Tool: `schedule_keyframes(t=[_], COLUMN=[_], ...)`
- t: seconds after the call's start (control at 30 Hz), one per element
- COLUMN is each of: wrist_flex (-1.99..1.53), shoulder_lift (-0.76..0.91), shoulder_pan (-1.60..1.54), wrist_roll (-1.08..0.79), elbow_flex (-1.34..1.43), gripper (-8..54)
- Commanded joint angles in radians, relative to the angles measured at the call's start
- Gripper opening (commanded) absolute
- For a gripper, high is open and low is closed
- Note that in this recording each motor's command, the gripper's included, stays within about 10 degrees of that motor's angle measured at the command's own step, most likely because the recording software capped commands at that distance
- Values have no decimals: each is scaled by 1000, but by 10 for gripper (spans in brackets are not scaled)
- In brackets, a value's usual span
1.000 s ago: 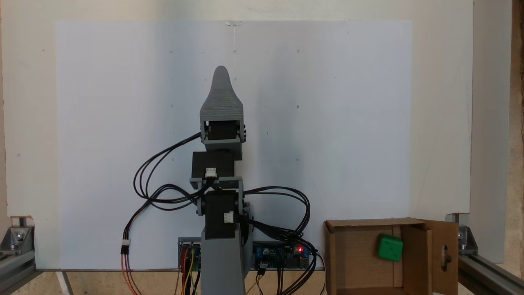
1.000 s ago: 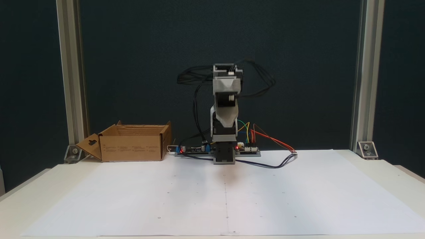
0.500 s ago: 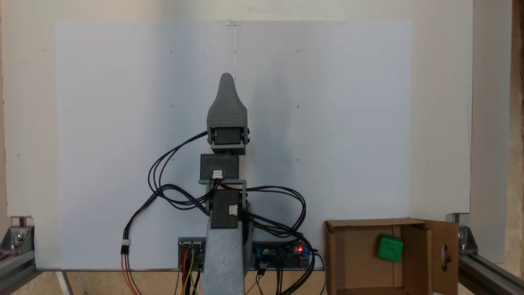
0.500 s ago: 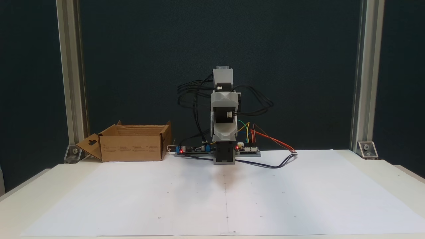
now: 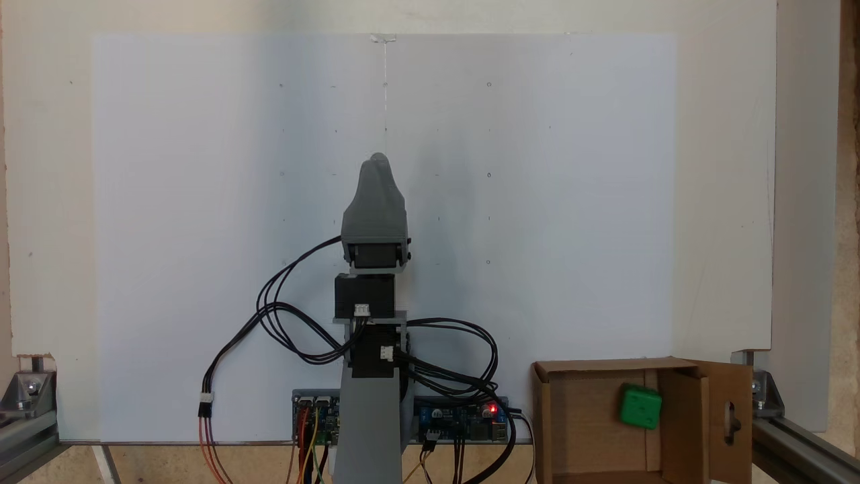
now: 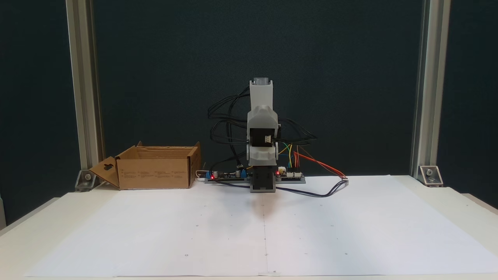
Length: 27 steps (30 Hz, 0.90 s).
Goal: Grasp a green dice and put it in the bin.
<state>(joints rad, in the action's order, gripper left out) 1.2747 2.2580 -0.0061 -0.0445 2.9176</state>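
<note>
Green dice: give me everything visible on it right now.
The green dice is a small bright green cube with rounded edges and sunken pips of the same green, plastic by its look. In a fixed view from above it sits inside the bin, slightly rotated against the box walls, close to an inner cardboard flap on the view's right. Nothing grips it; the bin walls hide it in the front view.

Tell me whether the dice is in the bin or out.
In. In a fixed view from above, the green dice lies on the floor of the open bin, between its cardboard walls.
</note>
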Motion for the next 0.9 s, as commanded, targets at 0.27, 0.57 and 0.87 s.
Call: schedule_keyframes(t=[0.27,0.57,0.87], wrist_flex=[204,221,221], shoulder_lift=[114,107,109], shoulder_pan=[11,29,31], wrist_roll=[-67,-63,-64], elbow_flex=[121,212,212], gripper=[439,444,445])
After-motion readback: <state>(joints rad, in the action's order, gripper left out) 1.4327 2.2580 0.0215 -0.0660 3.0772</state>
